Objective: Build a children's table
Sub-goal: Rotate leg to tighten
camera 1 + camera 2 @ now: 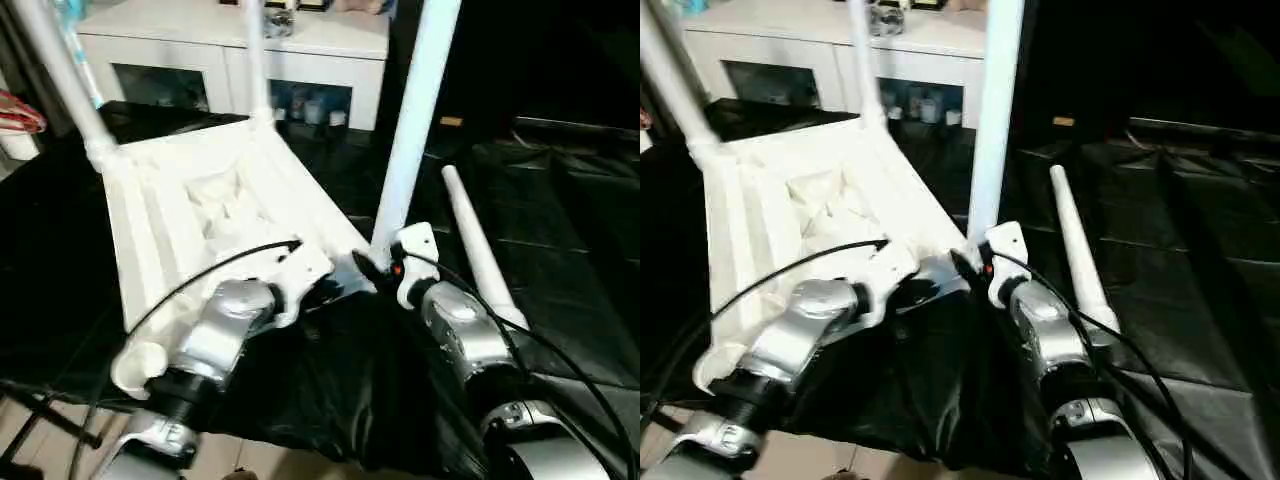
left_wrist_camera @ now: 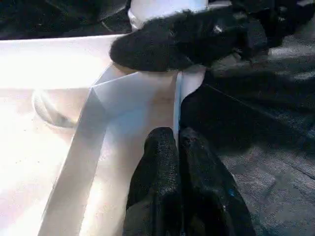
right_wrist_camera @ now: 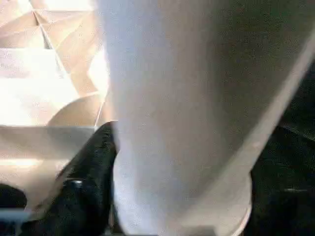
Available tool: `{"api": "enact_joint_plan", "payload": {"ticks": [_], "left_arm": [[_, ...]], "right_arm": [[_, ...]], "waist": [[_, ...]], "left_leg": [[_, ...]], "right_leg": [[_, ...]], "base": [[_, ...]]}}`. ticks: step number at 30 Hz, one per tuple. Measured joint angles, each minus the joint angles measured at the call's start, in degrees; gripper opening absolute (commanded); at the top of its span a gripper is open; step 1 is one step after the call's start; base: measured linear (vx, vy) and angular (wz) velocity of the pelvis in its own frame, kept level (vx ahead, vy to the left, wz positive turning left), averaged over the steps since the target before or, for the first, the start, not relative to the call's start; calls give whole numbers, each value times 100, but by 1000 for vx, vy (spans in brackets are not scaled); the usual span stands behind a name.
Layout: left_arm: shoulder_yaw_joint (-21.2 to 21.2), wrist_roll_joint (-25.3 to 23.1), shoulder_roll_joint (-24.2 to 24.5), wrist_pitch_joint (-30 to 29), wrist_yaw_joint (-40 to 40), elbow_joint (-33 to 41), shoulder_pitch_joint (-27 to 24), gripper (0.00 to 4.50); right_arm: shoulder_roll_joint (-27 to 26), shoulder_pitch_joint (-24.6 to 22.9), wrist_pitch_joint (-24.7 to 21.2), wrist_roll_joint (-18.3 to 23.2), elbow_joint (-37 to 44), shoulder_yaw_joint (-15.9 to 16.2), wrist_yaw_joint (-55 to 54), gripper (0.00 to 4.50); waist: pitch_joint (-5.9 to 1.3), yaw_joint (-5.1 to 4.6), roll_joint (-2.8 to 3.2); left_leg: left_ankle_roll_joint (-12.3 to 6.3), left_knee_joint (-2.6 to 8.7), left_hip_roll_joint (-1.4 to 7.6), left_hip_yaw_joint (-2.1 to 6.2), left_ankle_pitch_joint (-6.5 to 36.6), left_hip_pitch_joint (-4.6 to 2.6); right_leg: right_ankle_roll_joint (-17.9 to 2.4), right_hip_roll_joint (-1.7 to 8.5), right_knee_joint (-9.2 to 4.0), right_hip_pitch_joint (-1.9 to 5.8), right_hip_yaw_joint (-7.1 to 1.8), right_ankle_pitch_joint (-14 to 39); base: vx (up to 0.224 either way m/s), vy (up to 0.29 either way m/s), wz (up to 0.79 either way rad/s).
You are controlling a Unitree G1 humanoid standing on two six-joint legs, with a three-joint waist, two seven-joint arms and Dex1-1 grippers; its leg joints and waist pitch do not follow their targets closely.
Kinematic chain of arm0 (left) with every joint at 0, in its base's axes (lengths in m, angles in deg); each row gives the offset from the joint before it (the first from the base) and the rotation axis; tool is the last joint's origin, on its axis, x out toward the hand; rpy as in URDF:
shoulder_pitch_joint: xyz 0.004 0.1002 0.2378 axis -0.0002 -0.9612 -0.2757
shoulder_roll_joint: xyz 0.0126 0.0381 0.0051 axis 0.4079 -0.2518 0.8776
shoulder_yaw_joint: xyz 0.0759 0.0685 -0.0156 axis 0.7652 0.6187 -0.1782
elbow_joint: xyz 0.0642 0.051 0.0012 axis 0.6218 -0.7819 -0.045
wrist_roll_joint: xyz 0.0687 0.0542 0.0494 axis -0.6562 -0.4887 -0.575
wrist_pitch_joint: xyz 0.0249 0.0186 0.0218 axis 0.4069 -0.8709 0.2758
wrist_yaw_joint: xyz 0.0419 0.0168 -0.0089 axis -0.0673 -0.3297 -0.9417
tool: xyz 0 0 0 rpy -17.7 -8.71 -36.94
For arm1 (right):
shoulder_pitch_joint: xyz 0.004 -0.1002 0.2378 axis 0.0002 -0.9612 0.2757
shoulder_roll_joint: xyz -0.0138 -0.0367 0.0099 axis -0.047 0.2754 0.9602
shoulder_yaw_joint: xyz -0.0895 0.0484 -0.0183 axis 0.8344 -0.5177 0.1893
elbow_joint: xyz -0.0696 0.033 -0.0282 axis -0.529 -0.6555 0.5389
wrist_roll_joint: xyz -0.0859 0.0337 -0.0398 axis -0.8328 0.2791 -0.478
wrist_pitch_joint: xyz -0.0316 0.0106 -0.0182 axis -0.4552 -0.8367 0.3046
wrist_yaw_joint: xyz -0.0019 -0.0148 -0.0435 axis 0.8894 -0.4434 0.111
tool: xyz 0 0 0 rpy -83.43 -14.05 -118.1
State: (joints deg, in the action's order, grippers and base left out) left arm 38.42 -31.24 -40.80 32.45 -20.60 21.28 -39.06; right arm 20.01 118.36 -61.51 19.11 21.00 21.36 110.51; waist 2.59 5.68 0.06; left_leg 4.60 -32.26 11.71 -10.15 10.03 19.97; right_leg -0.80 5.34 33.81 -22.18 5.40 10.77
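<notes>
Black fingers (image 2: 170, 162) pressed together

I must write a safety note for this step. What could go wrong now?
1. The right gripper sits around the near leg at its base; if that leg is not fully seated, it could lean.
2. The loose leg lying on the black sheet could roll away.

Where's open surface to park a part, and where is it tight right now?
Bare black sheet lies beyond the loose leg, on the robot's right; that is the roomiest patch. A narrower strip runs between the tabletop and the white cabinet. It is tight at the near corner, where the right hand is at the standing leg and the shut left hand is at the rim.
</notes>
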Motion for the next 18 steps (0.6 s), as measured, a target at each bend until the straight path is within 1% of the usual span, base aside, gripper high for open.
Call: {"api": "enact_joint_plan", "payload": {"ticks": [2, 4, 5, 9, 10, 12, 15, 16, 18], "left_arm": [[-4, -8, 0, 0, -52, -9, 5, 0], [-19, -3, 24, 18, 3, -6, 5, 0], [-20, -3, 43, 49, 44, -7, 5, 0], [-17, 78, 168, 122, 294, -7, 5, 0], [-5, 138, 310, 174, 522, 5, 6, 0], [6, 243, 545, 332, 908, -3, 8, 0], [19, 332, 697, 461, 1274, -6, 8, 0], [46, 405, 811, 561, 1538, -8, 8, 0], [61, 483, 939, 652, 1825, -11, 8, 0]], "right_arm": [[-6, -4, 26, 0, -10, 1, 5, 382], [1, -13, 99, -2, -14, 9, 152, 391], [15, -18, 139, -3, -20, 16, 218, 408], [177, -37, 206, 6, -10, 56, 708, 408], [332, -83, 259, 20, 38, 156, 1101, 408], [506, -183, 319, 86, 168, 246, 1651, 408], [619, -197, 326, 169, 226, 268, 2105, 408], [763, -220, 321, 241, 302, 342, 2497, 408], [920, -247, 319, 257, 430, 477, 2907, 408]], "waist": [[1, -30, 0], [0, -40, 0], [1, -40, 0], [1, -39, 0], [0, -36, 1], [0, -32, 1], [1, -2, 1], [1, 23, 1], [1, 65, 1]], "left_leg": [[0, 3, 1, 0, 0, 5], [0, 9, 1, 0, 0, 3], [0, 11, 1, 0, 0, 4], [1, 28, 2, 0, 0, 3], [1, 38, 4, 1, 0, 2], [1, 46, 7, 5, 0, 2], [1, 44, 12, 8, 0, 8], [1, 43, 13, 8, -1, 8], [0, 36, 14, 7, -2, 12]], "right_leg": [[1, 0, 0, -1, 1, -1], [2, -1, 5, -1, 1, -2], [3, -1, 9, -2, 1, -2], [5, -3, 26, -6, 3, -4], [5, -5, 28, -8, 5, -5], [6, -10, 33, -11, 8, -6], [-16, -14, 43, -13, 10, -20], [-19, -14, 42, -15, 10, -21], [-12, -14, 40, -23, 9, -16]], "base": [[0, 0, 0], [0, 0, 0], [0, 0, 0], [0, 0, 0], [0, 0, 0], [0, 0, 0], [0, 0, 0], [0, 0, 0], [26, 6, 0]]}}
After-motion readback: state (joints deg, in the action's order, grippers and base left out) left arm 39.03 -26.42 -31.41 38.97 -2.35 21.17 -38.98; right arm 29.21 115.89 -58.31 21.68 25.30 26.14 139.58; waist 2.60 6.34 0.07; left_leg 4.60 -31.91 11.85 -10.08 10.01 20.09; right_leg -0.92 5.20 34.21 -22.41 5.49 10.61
